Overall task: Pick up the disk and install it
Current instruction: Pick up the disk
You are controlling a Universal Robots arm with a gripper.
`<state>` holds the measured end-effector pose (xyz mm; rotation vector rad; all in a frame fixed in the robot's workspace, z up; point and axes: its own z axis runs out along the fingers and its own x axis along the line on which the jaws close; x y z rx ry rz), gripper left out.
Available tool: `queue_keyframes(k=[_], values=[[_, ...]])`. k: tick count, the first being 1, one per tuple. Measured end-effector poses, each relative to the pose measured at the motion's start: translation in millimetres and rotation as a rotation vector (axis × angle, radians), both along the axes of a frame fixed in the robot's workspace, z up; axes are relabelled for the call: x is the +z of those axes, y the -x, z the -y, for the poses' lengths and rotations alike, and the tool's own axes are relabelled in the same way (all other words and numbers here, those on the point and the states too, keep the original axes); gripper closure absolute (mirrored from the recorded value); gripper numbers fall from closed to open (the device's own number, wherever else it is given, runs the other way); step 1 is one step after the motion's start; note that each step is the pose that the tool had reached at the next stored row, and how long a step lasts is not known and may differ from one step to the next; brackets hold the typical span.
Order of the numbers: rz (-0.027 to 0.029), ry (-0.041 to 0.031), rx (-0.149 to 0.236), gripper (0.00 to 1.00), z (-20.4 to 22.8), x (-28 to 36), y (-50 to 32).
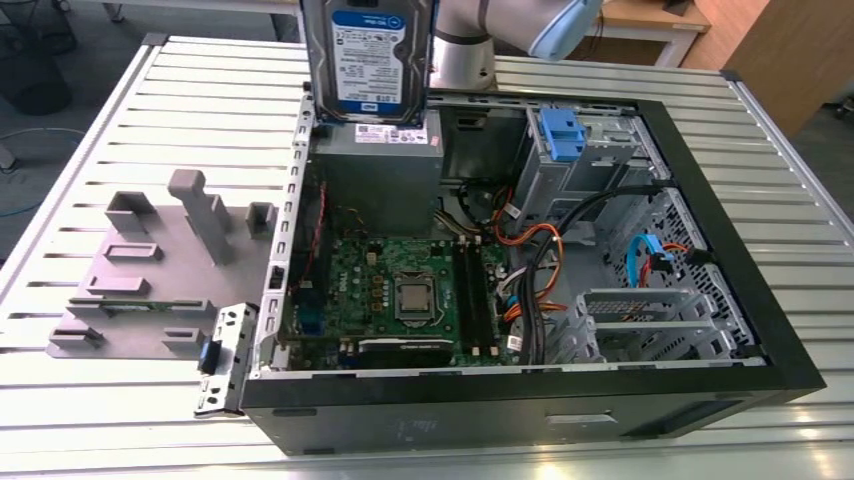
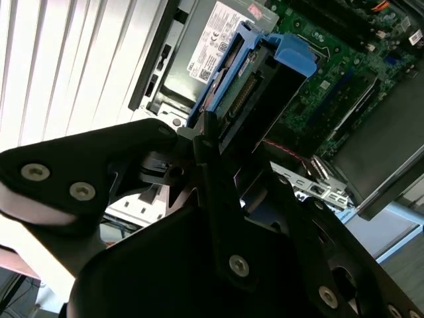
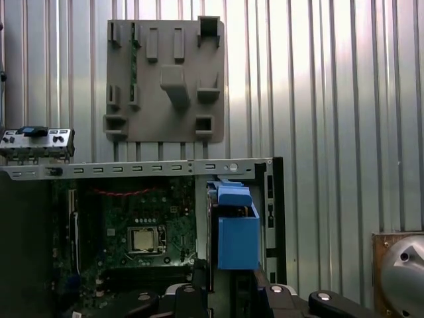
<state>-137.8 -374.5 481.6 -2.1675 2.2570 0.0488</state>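
The gripper [image 2: 225,139] is clamped on the disk [image 1: 370,60] and holds it upright in the air. The disk hangs over the grey power box [image 1: 380,175] of the open computer case [image 1: 534,420], near the desk [image 1: 107,120] edge where the arm stands. I think the upright hold suits a narrow bay.

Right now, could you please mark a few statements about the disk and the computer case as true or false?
1. The disk hangs upright above the open computer case. True.
2. The disk sits in the grey fixture. False: it is aloft over the case, apart from the fixture.
3. The grey fixture lies at the exterior view's left of the case. True.
4. The case is closed. False: it is open, with the motherboard showing.
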Motion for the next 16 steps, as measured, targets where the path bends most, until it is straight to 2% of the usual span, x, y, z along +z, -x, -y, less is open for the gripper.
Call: queue_keyframes(k=[16], values=[[0.0, 0.0, 0.0, 0.65, 0.0, -1.5, -55.9]])
